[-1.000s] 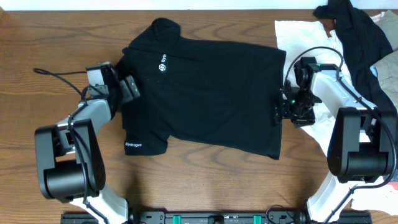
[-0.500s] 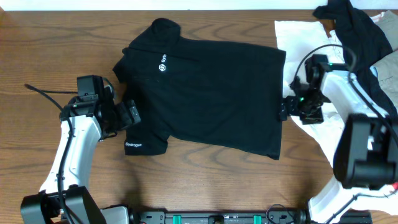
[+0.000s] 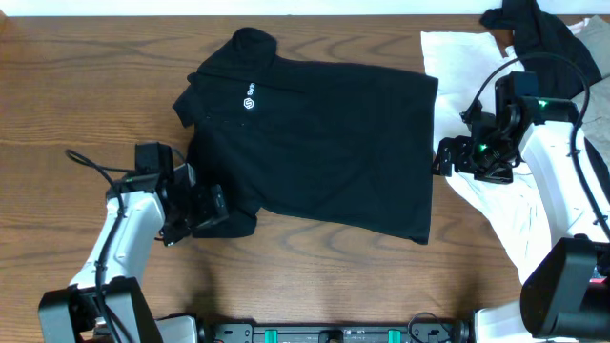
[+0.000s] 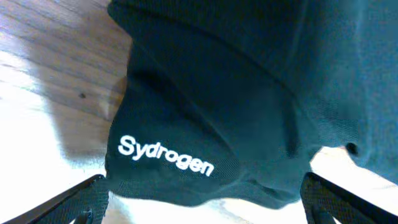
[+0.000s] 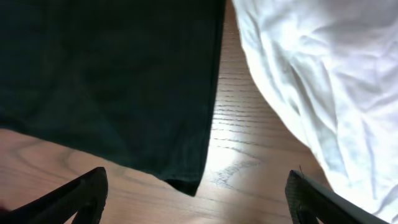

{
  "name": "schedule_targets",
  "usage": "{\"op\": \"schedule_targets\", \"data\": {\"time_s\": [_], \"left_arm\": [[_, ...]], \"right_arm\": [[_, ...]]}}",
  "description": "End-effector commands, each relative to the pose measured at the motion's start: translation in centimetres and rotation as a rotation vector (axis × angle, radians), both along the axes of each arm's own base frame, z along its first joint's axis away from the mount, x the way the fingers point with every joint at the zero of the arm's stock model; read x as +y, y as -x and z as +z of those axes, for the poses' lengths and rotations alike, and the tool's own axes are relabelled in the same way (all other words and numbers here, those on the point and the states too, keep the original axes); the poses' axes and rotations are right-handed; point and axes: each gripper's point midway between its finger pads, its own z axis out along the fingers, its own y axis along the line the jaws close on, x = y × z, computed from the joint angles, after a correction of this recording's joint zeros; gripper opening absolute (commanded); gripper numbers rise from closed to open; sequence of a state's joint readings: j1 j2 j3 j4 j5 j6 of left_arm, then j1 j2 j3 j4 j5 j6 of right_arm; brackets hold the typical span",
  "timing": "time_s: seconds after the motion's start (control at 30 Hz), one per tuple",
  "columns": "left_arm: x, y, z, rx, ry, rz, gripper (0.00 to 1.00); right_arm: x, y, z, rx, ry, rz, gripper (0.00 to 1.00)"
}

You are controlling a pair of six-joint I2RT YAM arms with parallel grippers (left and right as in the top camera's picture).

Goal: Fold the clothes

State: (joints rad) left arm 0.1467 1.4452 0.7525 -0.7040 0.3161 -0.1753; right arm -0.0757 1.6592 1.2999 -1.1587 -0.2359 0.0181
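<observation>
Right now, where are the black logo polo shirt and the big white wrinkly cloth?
black logo polo shirt [image 3: 324,152]: overhead view, middle of its body.
big white wrinkly cloth [image 5: 323,68]: right wrist view, a crumpled fold.

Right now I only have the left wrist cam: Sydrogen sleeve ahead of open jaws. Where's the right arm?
Observer: The right gripper is beside the hem edge of the polo shirt, jaws open, holding nothing.
Operator: Shirt flat?
Observer: Spread on the table, collar at the far side, round white logo facing up.
Operator: Anything near that hem?
Observer: A white cloth lies right beside it, with another black garment partly on top, at the far corner.
</observation>
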Motion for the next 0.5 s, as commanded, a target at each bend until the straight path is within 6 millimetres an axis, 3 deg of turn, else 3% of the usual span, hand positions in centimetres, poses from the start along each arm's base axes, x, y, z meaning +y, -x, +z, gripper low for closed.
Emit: {"op": "schedule_targets", "data": {"time_s": [0.0,0.2,0.47], "left_arm": [[-0.3,0.5,-0.7,-0.008,0.009,-0.024,0.98],[0.5,0.3,-1.1,-0.016,-0.042,-0.019,1.00],[1.6,0.7,-1.9,0.003,-0.099,0.021,0.90]], "right_arm": [[0.3,0.3,0.2,-0.001,-0.034,-0.011,0.89],[0.4,0.9,-0.4,0.021,-0.036,-0.011,0.90],[0.4,1.3,-1.1,0.034,-0.037,-0.012,0.90]]}}
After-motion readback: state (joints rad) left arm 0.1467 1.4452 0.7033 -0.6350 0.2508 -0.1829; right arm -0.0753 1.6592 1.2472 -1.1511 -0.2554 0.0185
